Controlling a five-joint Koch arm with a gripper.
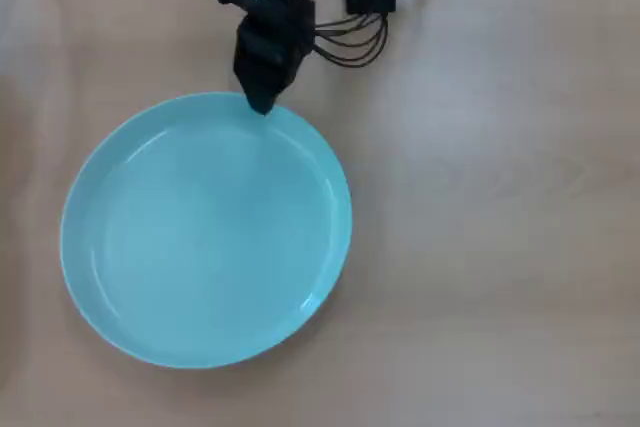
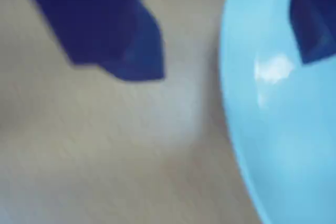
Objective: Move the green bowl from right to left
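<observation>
The green bowl [image 1: 205, 232] sits flat on the light wooden desk [image 1: 500, 197], occupying the left and centre of the overhead view, its interior empty and glossy with faint highlights along the inner wall. The black arm enters from the top edge of that view, with a bundle of black cables [image 1: 350, 42] looping off its side. The end effector [image 1: 262, 102] points down at the bowl's far rim, its tip overlapping the rim at the top of the bowl in the overhead view. In the wrist view the picture is blurred; two dark jaws show with a clear gap between them, so the end effector [image 2: 231, 69] stands open. One jaw is over bare desk [image 2: 105, 156] outside the bowl, the other is over the bowl's interior, and the bowl's rim [image 2: 227, 93] runs between them. Whether either jaw touches the rim cannot be told from these views. The bowl [image 2: 283, 145] fills the right side of the wrist view, with a bright reflection on its inner surface. The rest of the desk surface shown is plain wood grain.
</observation>
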